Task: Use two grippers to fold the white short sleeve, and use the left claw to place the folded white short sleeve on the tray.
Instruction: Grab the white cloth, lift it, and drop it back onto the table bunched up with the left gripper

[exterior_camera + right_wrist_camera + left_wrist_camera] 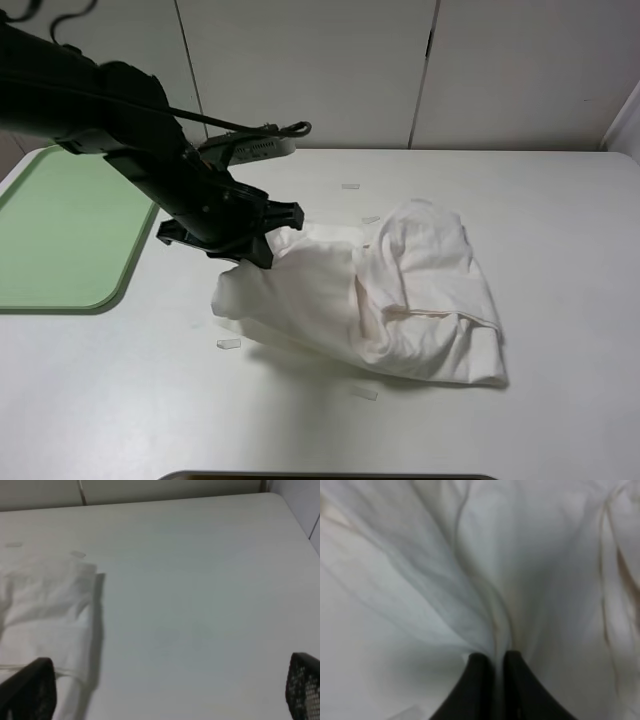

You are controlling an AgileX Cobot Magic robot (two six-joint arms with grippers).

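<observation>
Pinched cloth fills the left wrist view: the left claw (493, 672) has its jaws shut almost together on a ridge of the white short sleeve (485, 570), though blur hides how much fabric is caught. In the exterior view this hold sits left of centre, at the shirt's upper-left corner, a fair place to lift from. The rest lies bunched on the surface (560, 200) toward the lower right. Farther out, the tray (60, 230) lies at the left edge, apart from the shirt. Meanwhile the right gripper (167, 690), jaws wide and holding nothing, hangs high over the table, well away from the shirt, leaving the carry to the left.
</observation>
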